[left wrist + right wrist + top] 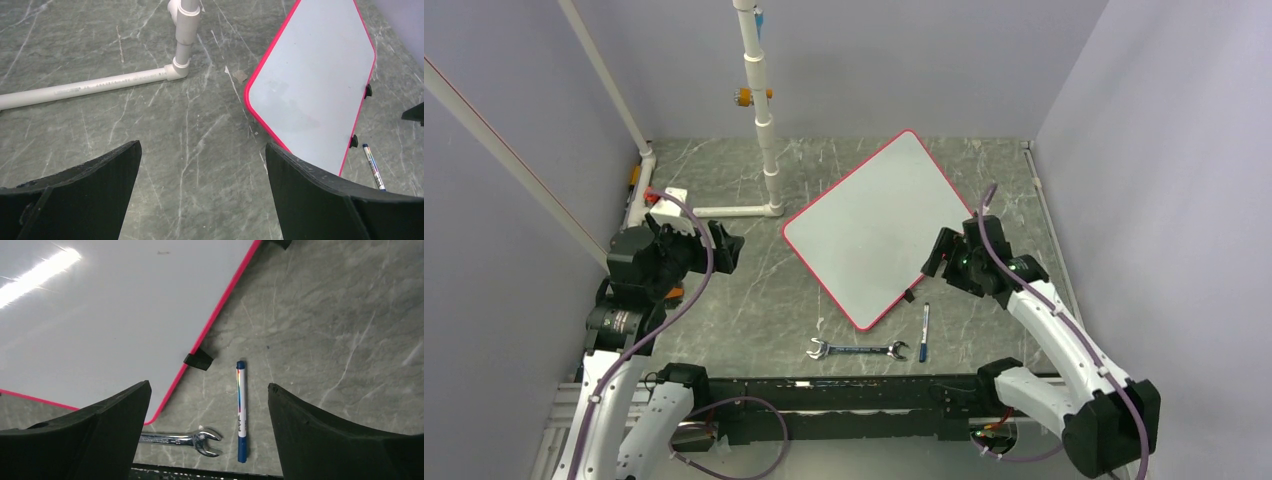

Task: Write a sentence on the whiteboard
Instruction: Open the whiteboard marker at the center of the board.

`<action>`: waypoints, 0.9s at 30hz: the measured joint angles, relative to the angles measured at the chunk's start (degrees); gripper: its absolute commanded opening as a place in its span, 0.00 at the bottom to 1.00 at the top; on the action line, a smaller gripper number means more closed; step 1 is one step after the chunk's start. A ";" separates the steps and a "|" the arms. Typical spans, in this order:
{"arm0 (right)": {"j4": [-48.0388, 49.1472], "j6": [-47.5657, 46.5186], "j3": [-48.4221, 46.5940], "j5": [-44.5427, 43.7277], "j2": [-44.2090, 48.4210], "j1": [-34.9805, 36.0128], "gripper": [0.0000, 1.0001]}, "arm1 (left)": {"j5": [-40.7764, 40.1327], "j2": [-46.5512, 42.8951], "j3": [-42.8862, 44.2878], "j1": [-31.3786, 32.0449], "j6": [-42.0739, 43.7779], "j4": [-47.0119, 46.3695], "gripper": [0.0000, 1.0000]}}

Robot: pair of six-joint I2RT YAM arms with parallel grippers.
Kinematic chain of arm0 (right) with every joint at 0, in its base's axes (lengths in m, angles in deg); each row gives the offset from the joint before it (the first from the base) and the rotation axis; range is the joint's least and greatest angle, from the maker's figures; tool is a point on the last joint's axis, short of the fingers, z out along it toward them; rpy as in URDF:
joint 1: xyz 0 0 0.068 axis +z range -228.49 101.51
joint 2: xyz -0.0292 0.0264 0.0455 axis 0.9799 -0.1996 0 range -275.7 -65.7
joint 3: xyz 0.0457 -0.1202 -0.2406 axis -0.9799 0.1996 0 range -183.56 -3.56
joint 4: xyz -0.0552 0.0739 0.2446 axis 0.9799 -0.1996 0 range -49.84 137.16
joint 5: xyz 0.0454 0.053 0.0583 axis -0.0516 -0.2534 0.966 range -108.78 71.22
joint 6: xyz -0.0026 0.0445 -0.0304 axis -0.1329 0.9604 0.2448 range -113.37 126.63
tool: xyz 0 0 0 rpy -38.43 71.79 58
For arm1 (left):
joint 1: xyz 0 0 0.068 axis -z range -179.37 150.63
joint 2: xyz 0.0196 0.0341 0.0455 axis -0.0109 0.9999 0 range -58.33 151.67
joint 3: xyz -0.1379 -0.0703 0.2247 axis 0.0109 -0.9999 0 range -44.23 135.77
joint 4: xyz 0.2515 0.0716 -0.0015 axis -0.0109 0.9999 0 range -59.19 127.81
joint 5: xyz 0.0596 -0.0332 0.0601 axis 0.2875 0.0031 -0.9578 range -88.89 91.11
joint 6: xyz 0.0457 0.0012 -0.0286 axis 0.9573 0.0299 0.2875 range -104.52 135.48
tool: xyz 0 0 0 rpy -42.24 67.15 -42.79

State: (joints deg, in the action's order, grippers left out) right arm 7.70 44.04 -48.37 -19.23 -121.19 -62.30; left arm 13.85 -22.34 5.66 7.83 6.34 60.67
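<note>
Whiteboard [874, 225] between both arms | left gripper [202, 146] released, apart | right gripper [208, 386] released, over edge

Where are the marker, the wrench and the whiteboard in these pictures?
marker [241, 410]: right wrist view, the middle of its barrel.
wrench [857, 351]: top external view, the middle of its shaft.
whiteboard [874, 225]: top external view, the bare white face.

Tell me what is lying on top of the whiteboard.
Nothing lies on the whiteboard: no writing, only black clips on its edge. The marker rests beside it on the table. Whatever the board covers is hidden.
</note>
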 measured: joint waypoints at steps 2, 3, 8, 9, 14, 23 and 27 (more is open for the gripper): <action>-0.04 0.74 0.35 -1.36 -1.64 1.81 0.81 | -0.59 -0.15 0.00 0.02 0.04 0.00 0.99; -0.07 1.20 0.55 -2.16 -2.67 2.67 0.76 | -0.63 -0.20 0.00 0.02 0.04 0.00 0.99; -0.09 2.89 2.40 -3.67 -7.39 4.98 0.60 | -1.29 -0.33 0.00 0.02 0.07 0.02 0.99; 0.00 3.17 3.02 -3.74 -8.09 5.09 0.58 | -1.44 -0.33 0.00 0.02 0.07 0.02 0.99; 0.04 4.17 4.92 -3.78 -10.58 6.08 0.54 | -1.60 -0.17 0.00 0.09 0.09 0.02 0.99; 1.53 4.28 5.49 -3.72 -15.02 8.79 0.45 | -1.62 0.09 0.00 0.13 0.09 0.02 0.99; 2.60 4.44 6.69 -3.58 -17.40 9.81 0.41 | -1.62 0.57 0.00 0.13 0.33 0.02 0.99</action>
State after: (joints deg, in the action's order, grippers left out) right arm 10.30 48.48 -41.69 -22.81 -138.59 -52.49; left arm 12.23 -21.77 5.66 7.96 6.66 60.70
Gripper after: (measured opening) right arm 0.444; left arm 0.991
